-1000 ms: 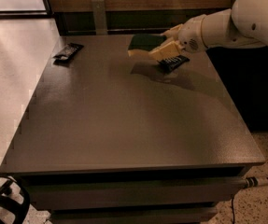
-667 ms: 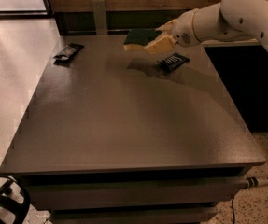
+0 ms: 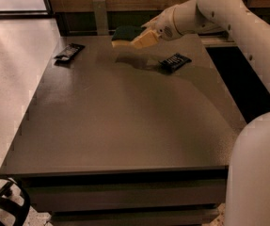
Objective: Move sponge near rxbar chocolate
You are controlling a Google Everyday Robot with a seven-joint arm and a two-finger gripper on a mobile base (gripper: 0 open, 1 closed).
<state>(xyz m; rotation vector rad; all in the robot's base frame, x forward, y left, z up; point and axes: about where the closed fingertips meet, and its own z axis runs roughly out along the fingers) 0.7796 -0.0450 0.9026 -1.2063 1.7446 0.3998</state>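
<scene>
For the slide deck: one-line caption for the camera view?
The gripper holds the sponge above the table, between the rxbar chocolate and a white-lettered wrapper.

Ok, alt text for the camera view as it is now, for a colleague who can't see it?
The robot's pincer holds the sponge in the air above the far side of a dark table. The rxbar chocolate lies at the table's far left corner; a wrapper with white lettering lies on the table to the right of the sponge.

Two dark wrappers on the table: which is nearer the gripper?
The white-lettered wrapper, just right of the gripper holding the sponge. The plain black wrapper lies off at the far-left corner of the table.
</scene>
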